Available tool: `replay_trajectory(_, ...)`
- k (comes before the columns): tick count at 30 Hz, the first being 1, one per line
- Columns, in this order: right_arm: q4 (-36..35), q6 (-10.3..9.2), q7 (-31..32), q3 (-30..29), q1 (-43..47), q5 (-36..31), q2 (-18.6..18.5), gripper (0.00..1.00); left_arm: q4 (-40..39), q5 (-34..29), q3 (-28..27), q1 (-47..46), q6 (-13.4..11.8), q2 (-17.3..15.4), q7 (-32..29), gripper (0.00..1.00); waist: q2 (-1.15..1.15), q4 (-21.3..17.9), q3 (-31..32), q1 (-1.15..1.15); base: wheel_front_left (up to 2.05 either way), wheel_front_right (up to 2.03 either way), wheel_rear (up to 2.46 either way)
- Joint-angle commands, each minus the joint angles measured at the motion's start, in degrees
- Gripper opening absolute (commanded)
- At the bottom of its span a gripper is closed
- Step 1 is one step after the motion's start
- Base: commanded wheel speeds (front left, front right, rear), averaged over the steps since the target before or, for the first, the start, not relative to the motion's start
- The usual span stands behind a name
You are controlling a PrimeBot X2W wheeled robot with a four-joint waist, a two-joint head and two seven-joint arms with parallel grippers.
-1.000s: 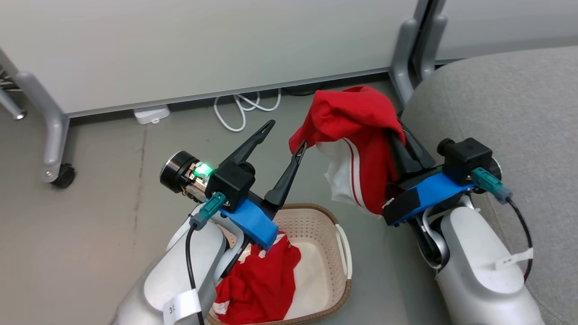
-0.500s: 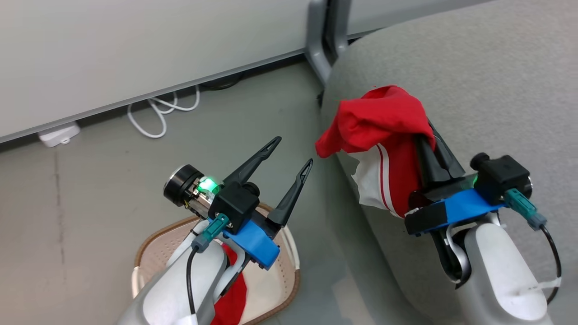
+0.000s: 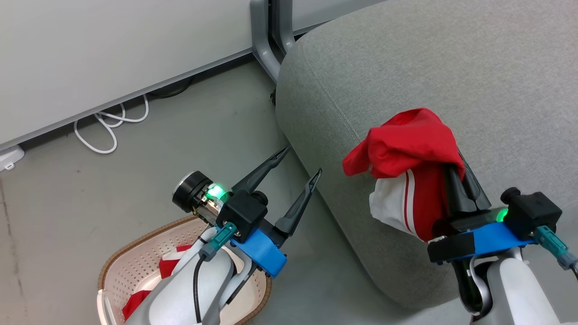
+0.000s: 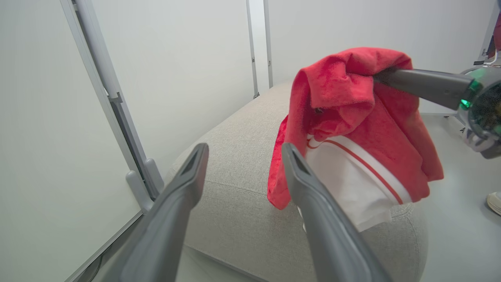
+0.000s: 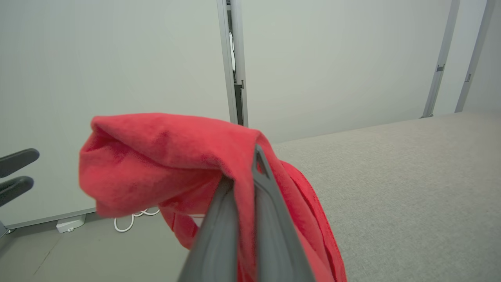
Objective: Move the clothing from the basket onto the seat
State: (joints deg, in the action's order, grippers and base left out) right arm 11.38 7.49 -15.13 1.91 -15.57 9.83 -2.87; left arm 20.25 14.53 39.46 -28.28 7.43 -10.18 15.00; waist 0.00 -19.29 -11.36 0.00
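My right gripper [image 3: 454, 160] is shut on a red garment with white striped trim [image 3: 408, 149], which hangs over the near left part of the grey seat [image 3: 451, 67]. In the right wrist view the cloth [image 5: 168, 156] drapes over my closed fingers [image 5: 260, 196]. The left wrist view catches the same garment [image 4: 352, 109] above the seat [image 4: 242, 156]. My left gripper [image 3: 302, 160] is open and empty, raised over the floor beside the seat's edge. Under my left forearm sits the cream basket [image 3: 135, 266] with the second red garment [image 3: 167, 266] partly hidden inside.
Grey panel legs [image 3: 266, 40] stand against the seat's far left corner. A white cable [image 3: 108, 126] and a white power block [image 3: 9, 158] lie on the floor along the wall panel. A shoe [image 4: 494, 201] shows at the right edge of the left wrist view.
The head camera has swung right, bringing more seat into view. My right gripper has carried the red garment from beside the seat to above its cushion. The left gripper stays open.
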Motion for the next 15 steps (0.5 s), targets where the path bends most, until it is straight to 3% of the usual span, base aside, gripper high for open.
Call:
replay_trajectory(1, -0.5, 0.01, 0.0, -0.2, 1.0, 0.6, 0.0, 0.00, -0.1, -0.4, -0.2, 0.5, 0.1, 0.0, 0.3, 1.00, 0.00, -0.2, 0.1, 0.00, 0.00, 0.00, 0.00)
replay_trajectory(8, -1.4, 0.01, 0.0, -1.0, 0.7, 1.1, 0.0, 0.00, 0.0, -0.4, 0.1, -0.1, 0.1, -0.1, 0.3, 1.00, 0.00, -0.1, 0.0, 0.00, 0.00, 0.00, 0.00)
replay_trajectory(15, -3.4, 0.01, 0.0, -2.6, -5.4, -0.7, 0.0, 0.00, -1.1, -1.0, -0.2, -2.3, 0.1, -0.7, 0.3, 1.00, 0.00, 0.9, -3.4, 0.00, 0.00, 0.00, 0.00)
